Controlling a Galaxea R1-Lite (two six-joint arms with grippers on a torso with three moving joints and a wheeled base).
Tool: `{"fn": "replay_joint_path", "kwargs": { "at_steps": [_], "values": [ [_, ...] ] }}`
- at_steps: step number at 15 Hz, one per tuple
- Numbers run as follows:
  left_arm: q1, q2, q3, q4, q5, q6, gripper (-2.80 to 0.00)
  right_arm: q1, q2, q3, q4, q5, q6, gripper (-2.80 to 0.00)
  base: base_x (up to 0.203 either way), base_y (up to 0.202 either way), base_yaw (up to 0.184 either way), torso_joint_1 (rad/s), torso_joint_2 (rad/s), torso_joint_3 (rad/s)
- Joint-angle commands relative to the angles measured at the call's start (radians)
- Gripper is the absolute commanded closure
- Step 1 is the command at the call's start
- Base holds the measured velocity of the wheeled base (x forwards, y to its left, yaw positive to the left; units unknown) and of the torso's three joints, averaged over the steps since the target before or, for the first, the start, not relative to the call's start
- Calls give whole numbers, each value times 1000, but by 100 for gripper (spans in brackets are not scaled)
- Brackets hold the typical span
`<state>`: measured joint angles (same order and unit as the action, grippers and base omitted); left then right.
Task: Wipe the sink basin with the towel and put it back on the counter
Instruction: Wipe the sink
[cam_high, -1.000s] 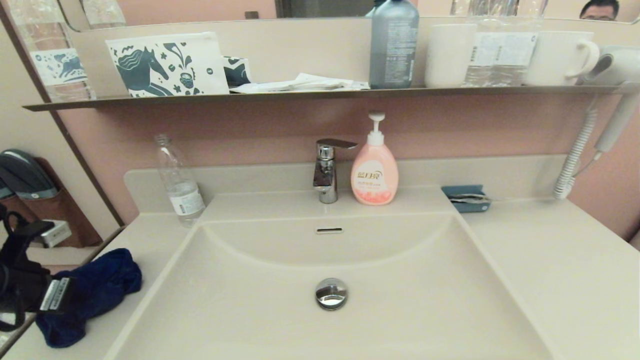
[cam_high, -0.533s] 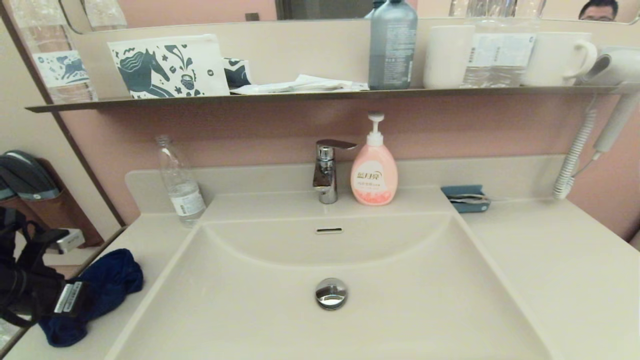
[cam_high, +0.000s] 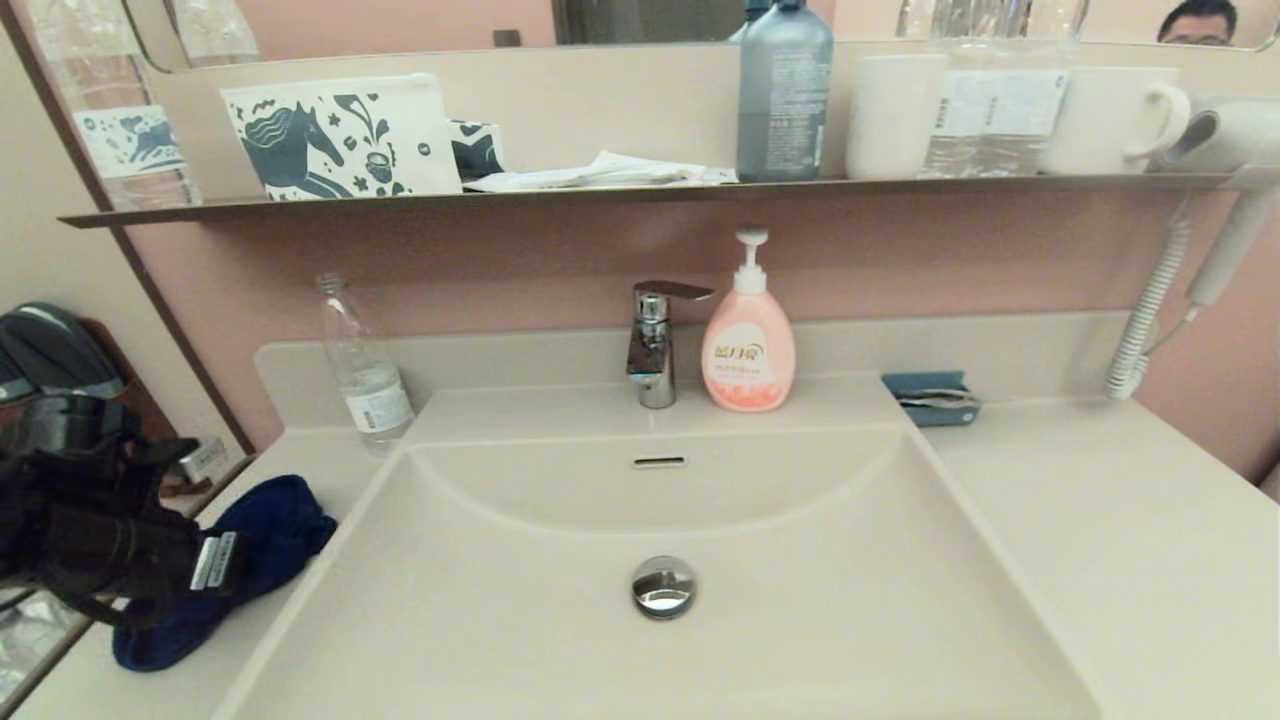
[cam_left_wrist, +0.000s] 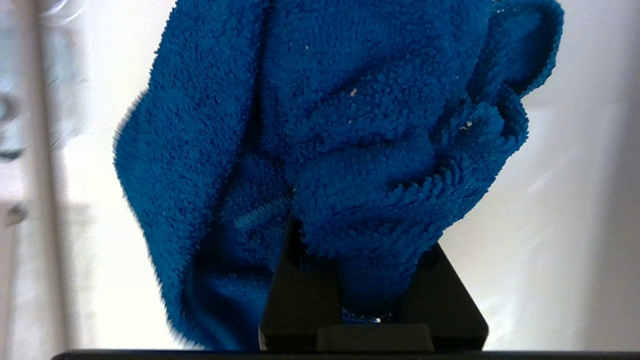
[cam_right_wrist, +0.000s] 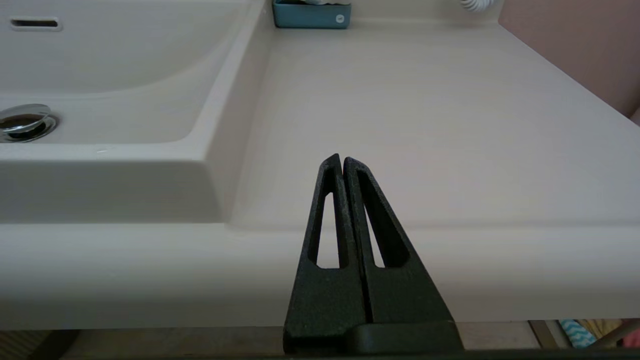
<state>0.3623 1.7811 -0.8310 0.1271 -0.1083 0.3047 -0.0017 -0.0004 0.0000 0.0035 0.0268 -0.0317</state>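
The dark blue towel is bunched over the left counter, right beside the left rim of the sink basin. My left gripper is shut on a fold of it. In the left wrist view the towel fills most of the picture, and the left gripper pinches a wad between its black fingers. The basin has a chrome drain plug and an overflow slot. My right gripper is shut and empty at the counter's front edge, right of the basin; it is out of the head view.
A chrome faucet and a pink soap bottle stand behind the basin. A clear plastic bottle stands at the back left and a teal dish at the back right. A dark shelf runs overhead, and a hair dryer hangs at the right.
My left arm has moved right toward the basin with the towel in its grip. The towel has shifted right and slightly up. The right arm has not moved.
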Motion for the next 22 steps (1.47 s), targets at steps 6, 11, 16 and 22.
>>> {"fn": "replay_joint_path", "kwargs": {
  "at_steps": [6,11,16,22],
  "values": [
    [-74,155,-156,-103,13,-75,0,0,0,0,0,1,-1,0,0,0,0,0,0,0],
    [-81,249,-387,-10,12,-80,0,0,0,0,0,1,-1,0,0,0,0,0,0,0],
    [-86,353,-575,51,13,-82,0,0,0,0,0,1,-1,0,0,0,0,0,0,0],
    [-85,360,-661,156,14,-79,0,0,0,0,0,1,-1,0,0,0,0,0,0,0]
  ]
}}
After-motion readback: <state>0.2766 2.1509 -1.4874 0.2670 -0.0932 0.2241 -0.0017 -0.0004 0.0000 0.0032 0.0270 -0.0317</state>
